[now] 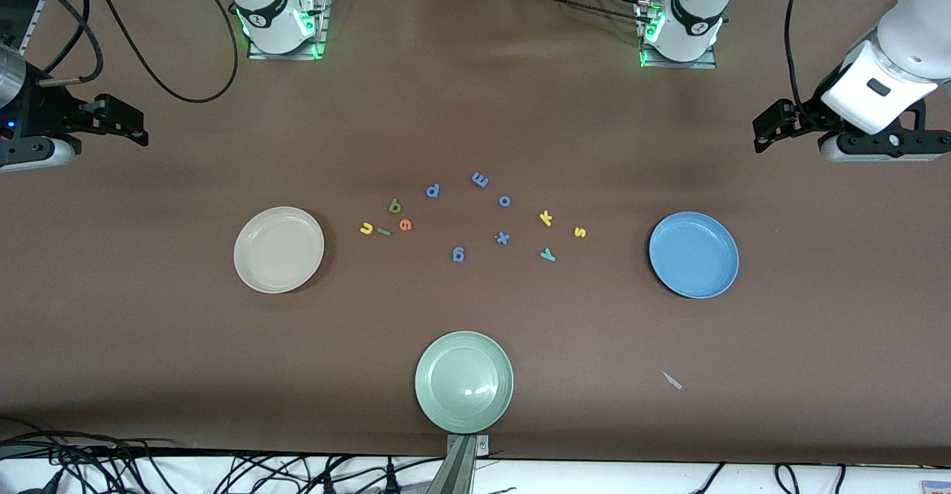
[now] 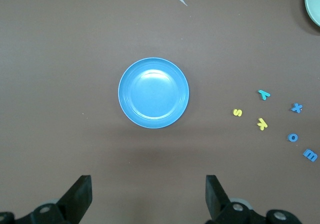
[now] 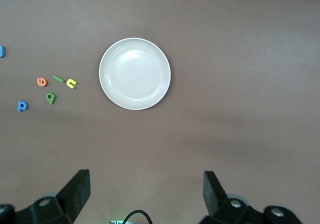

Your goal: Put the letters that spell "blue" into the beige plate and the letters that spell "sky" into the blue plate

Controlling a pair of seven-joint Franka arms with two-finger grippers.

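The beige plate (image 1: 278, 249) (image 3: 134, 73) lies empty toward the right arm's end. Beside it are the yellow u (image 1: 365, 228), light green l (image 1: 383, 232), orange e (image 1: 405, 224) and dark green b (image 1: 395, 205). The blue plate (image 1: 693, 254) (image 2: 153, 92) lies empty toward the left arm's end, with the yellow k (image 1: 545, 218), yellow s (image 1: 579, 232) and teal y (image 1: 547, 254) beside it. My left gripper (image 1: 769, 128) (image 2: 149, 194) hangs open and empty over bare table by the blue plate. Over bare table by the beige plate, my right gripper (image 1: 122, 119) (image 3: 146, 191) is open and empty too.
Blue letters p (image 1: 432, 191), m (image 1: 480, 179), o (image 1: 504, 200), x (image 1: 503, 238) and g (image 1: 458, 254) lie between the two letter groups. A pale green plate (image 1: 463, 381) sits near the table's front edge. A small grey scrap (image 1: 672, 380) lies nearer the camera than the blue plate.
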